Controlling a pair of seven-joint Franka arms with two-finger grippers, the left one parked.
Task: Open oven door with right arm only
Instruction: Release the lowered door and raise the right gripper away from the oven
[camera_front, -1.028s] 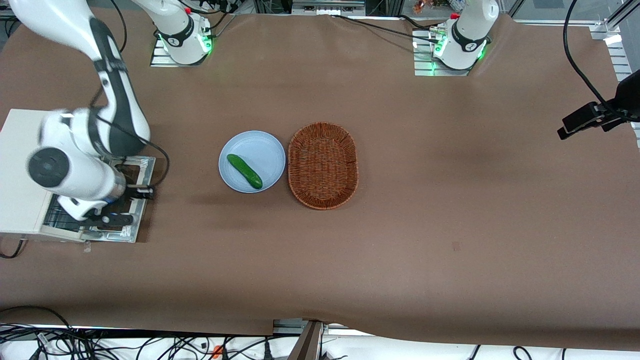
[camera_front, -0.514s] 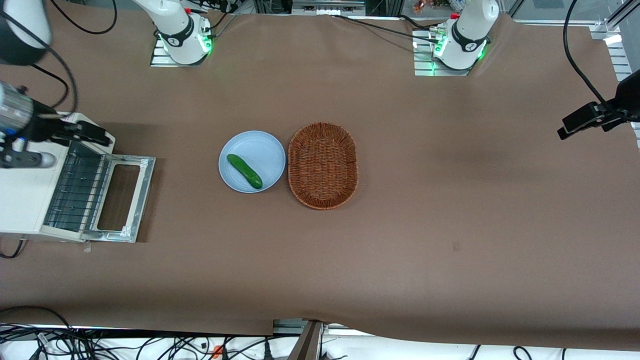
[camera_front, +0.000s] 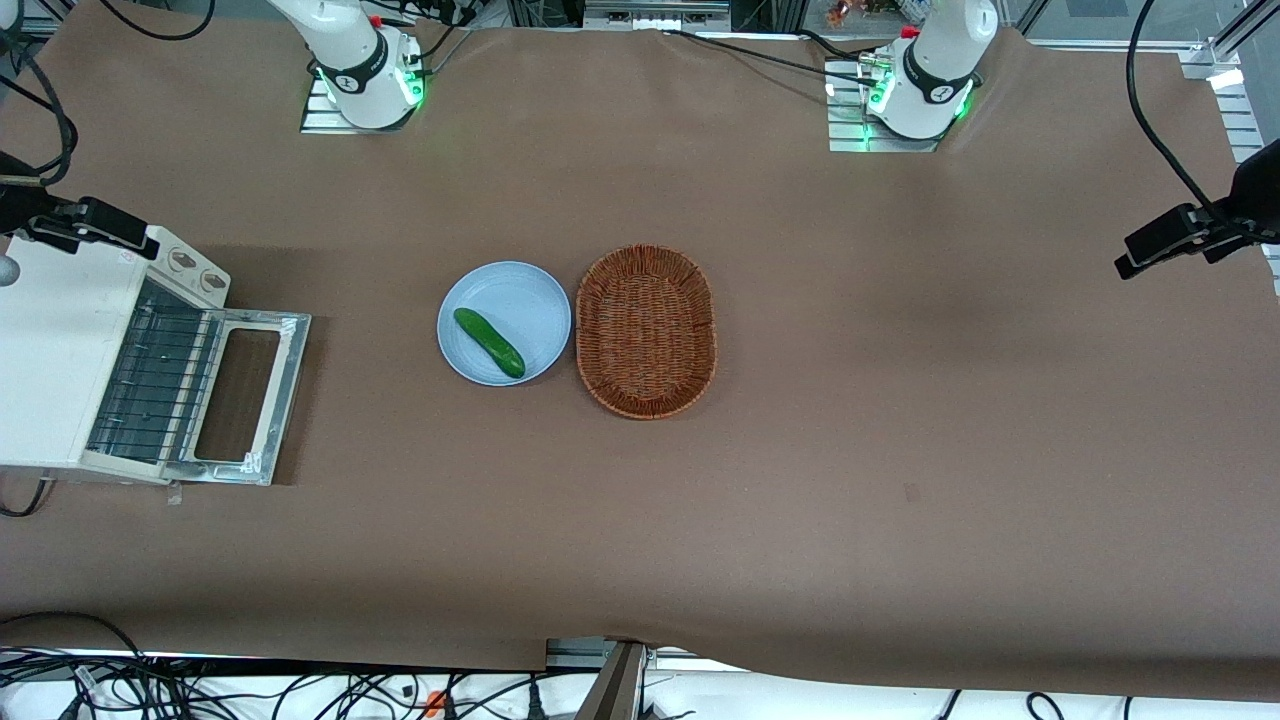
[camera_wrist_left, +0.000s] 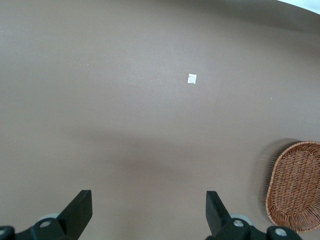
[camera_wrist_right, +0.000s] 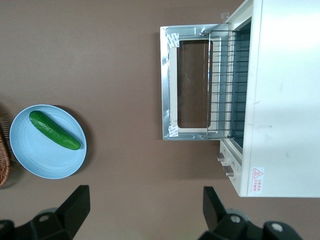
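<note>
The oven door (camera_front: 247, 394) lies folded down flat on the table in front of the cream-white toaster oven (camera_front: 45, 350), and its wire rack (camera_front: 150, 385) is exposed. The door also shows in the right wrist view (camera_wrist_right: 192, 82), silver-framed with a dark window. My right gripper (camera_wrist_right: 145, 205) is open and empty, held high above the table beside the oven. In the front view only its black end (camera_front: 95, 226) shows, over the oven's knob end. The right arm's base (camera_front: 360, 60) stands at the table's edge farthest from the front camera.
A light blue plate (camera_front: 505, 322) with a green cucumber (camera_front: 489, 342) sits beside a brown wicker basket (camera_front: 647, 330) mid-table. The oven's two knobs (camera_front: 195, 270) face sideways, out the door side. A black camera mount (camera_front: 1190, 235) stands toward the parked arm's end.
My right arm has lifted off the open door and swung up and away past the oven's knob end, mostly out of the front view. The door stays flat on the table.
</note>
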